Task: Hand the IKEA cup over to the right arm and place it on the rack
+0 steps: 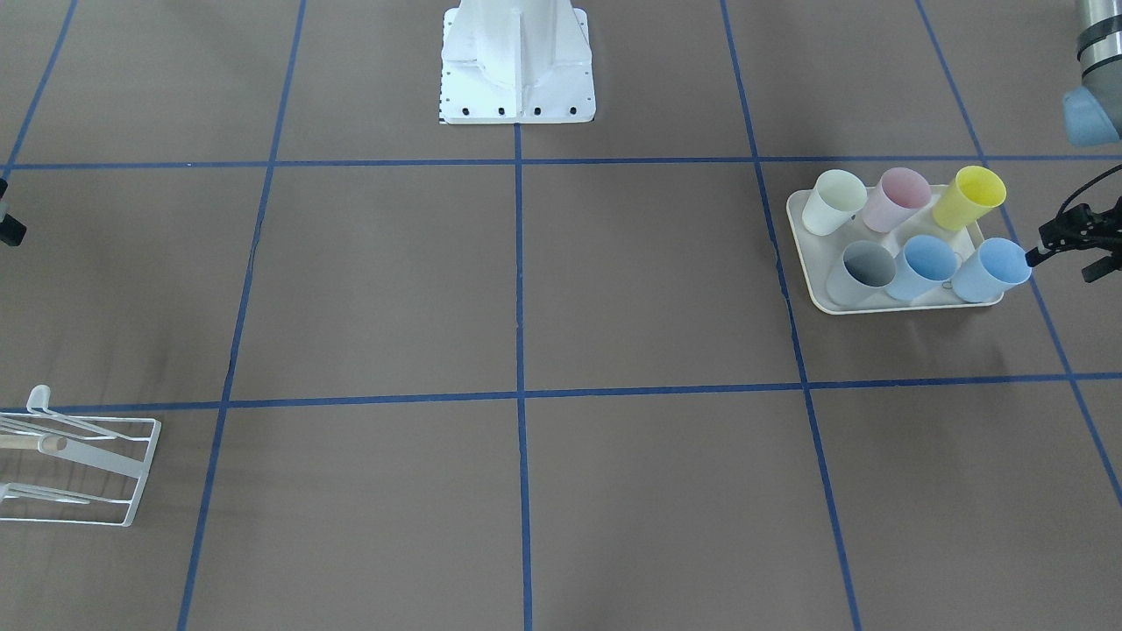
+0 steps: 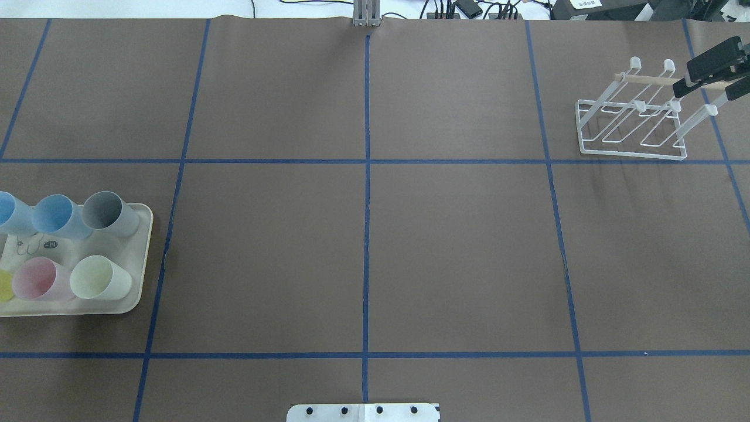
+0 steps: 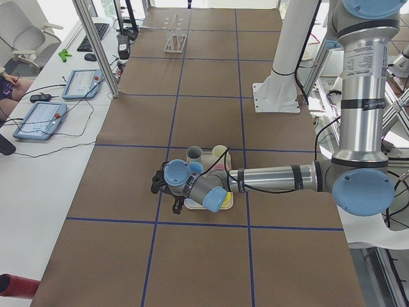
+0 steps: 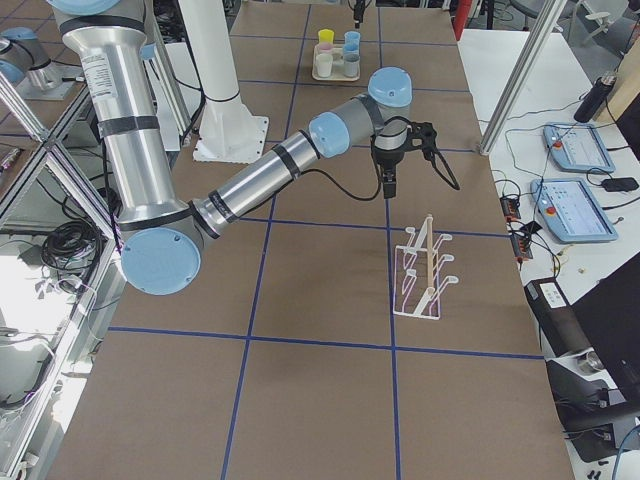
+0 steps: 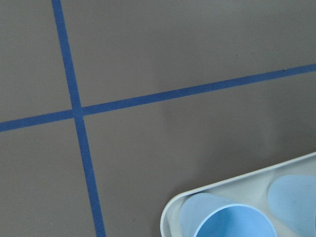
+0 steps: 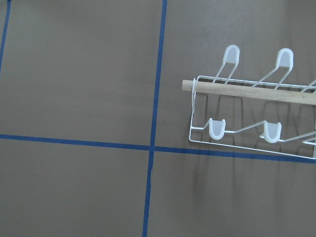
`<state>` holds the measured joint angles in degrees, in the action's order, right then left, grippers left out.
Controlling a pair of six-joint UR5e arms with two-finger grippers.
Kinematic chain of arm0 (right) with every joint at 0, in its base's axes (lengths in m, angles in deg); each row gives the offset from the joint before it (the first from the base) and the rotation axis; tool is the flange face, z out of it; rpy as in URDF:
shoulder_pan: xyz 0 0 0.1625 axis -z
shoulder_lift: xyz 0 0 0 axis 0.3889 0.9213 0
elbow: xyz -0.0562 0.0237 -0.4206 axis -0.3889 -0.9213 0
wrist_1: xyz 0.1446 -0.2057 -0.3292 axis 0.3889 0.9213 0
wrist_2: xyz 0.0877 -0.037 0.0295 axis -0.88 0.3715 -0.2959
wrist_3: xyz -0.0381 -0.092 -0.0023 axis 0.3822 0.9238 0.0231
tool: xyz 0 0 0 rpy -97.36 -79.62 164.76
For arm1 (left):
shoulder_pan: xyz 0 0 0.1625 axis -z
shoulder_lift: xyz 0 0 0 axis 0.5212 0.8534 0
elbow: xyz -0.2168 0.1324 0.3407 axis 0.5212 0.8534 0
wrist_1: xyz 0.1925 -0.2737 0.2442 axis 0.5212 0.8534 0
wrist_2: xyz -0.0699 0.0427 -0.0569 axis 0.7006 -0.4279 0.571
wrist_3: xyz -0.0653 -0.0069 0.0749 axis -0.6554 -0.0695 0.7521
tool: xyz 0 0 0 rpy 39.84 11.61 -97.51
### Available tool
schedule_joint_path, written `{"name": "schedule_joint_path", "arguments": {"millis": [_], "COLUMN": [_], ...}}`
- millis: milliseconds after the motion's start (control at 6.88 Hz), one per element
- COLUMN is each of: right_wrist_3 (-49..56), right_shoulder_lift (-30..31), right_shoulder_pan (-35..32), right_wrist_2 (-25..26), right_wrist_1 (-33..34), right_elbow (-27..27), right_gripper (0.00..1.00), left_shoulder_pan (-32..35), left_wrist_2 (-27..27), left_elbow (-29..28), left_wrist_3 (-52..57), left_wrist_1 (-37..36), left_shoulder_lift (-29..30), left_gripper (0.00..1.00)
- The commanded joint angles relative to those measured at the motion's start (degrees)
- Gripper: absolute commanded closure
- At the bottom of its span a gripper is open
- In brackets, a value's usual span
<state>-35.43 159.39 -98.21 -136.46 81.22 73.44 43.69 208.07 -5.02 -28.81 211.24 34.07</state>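
Several pastel cups stand on a cream tray (image 1: pixel 820 302) at my left. The light blue cup (image 1: pixel 990 270) in the tray's outer corner also shows in the left wrist view (image 5: pixel 229 219) and the exterior left view (image 3: pixel 177 173). My left gripper (image 1: pixel 1063 263) is open and empty just outside this cup, with one fingertip (image 1: pixel 1037 256) by its rim; I cannot tell whether it touches. The white wire rack (image 2: pixel 633 126) with a wooden dowel (image 6: pixel 247 90) stands at my far right. My right gripper (image 2: pixel 701 92) hovers open and empty above the rack.
The other cups on the tray are a second blue one (image 1: pixel 922 265), grey (image 1: pixel 863 270), white (image 1: pixel 833 202), pink (image 1: pixel 896 198) and yellow (image 1: pixel 969 196). Blue tape lines cross the brown table. The robot's white base (image 1: pixel 517 61) stands at the table's edge.
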Motion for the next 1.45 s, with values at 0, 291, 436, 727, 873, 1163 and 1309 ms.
{"name": "schedule_joint_path", "arguments": {"millis": [0, 291, 436, 727, 873, 1163, 1309], "right_wrist_3": [-0.3, -0.5, -0.5, -2.2, -2.6, -3.7, -5.1], "right_shoulder_lift": [0.0, 0.0, -0.1, -0.6, -0.5, -0.6, -0.9], "right_shoulder_pan": [0.0, 0.0, 0.0, 0.0, 0.0, 0.0, 0.0], "right_wrist_2": [-0.2, -0.3, -0.4, -0.6, -0.5, -0.5, -0.1], "right_wrist_1": [0.0, 0.0, 0.0, 0.0, 0.0, 0.0, 0.0], "right_elbow": [0.1, 0.0, 0.0, 0.2, 0.6, 1.4, 1.9], "right_gripper": [0.0, 0.0, 0.0, 0.0, 0.0, 0.0, 0.0], "left_shoulder_pan": [-2.4, -3.8, -4.2, -3.8, -3.6, 4.1, 8.2], "left_wrist_2": [0.0, -0.2, -0.1, 0.0, -0.3, -0.2, -1.3], "left_elbow": [-0.5, -0.6, -1.0, -0.4, -0.6, 3.4, 6.3], "left_wrist_3": [-0.5, -0.4, 0.0, 0.2, 0.2, -0.6, 0.1], "left_wrist_1": [0.3, 0.1, 0.2, 0.2, 0.1, -5.2, -6.4], "left_shoulder_lift": [0.0, 0.0, 0.0, -0.5, -0.9, 0.0, 0.0], "left_gripper": [0.24, 0.33, 0.53, 1.0, 1.0, 1.0, 1.0]}}
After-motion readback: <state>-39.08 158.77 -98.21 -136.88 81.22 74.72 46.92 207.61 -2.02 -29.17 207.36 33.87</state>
